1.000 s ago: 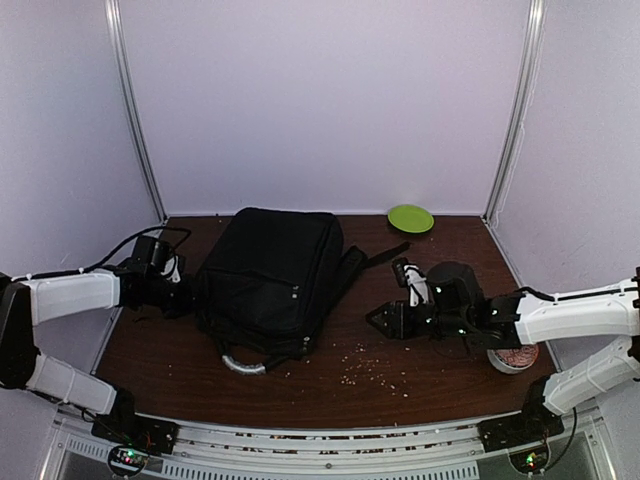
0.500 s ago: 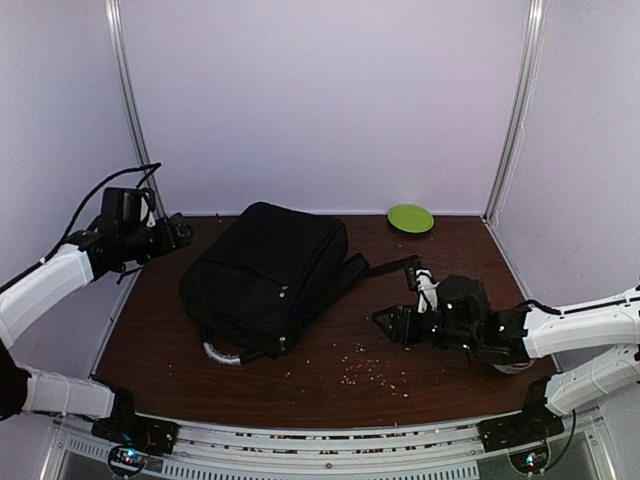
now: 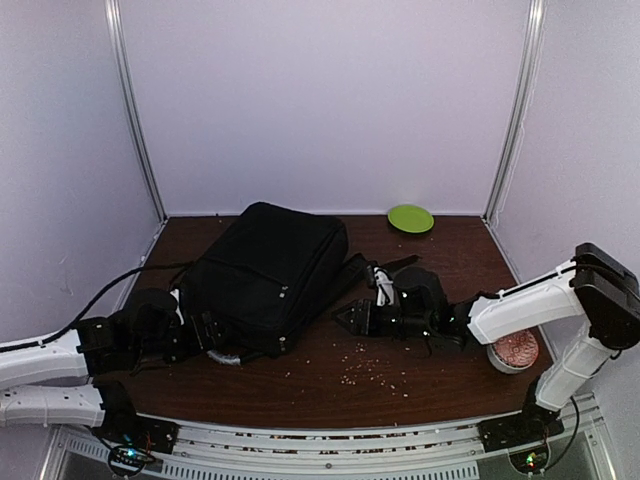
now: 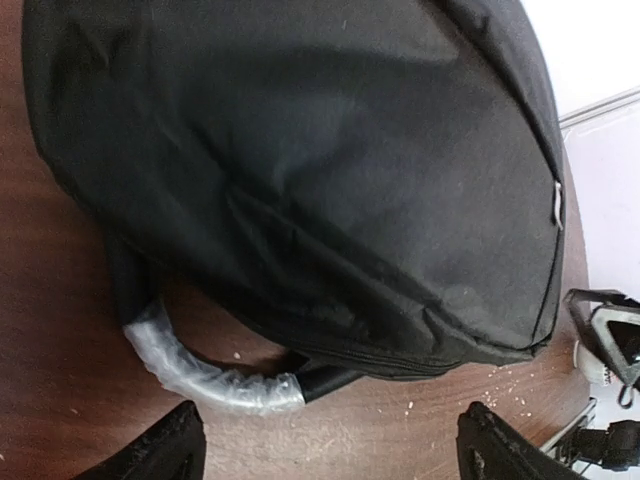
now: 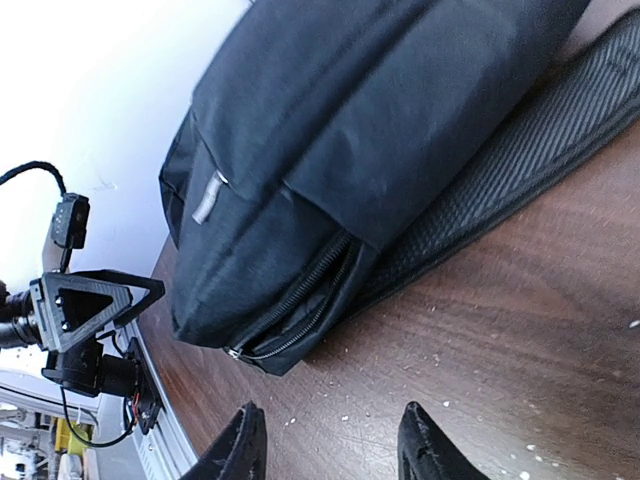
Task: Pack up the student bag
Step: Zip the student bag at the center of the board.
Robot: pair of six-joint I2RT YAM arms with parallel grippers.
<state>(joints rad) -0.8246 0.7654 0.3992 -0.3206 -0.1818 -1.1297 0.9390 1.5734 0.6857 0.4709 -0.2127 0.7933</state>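
Pale lilac walls [image 3: 320, 100] enclose a crumb-strewn dark brown wooden table [image 3: 440, 385].

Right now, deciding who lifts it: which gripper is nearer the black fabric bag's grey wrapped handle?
Left. The left gripper, fingers open, sits short of the handle; the right gripper is off the bag's right side, near the strap.

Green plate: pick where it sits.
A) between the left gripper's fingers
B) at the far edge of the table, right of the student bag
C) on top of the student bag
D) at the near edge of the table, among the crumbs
B: the green plate lies flat at the back of the table by the rear wall, right of the student bag and apart from it.
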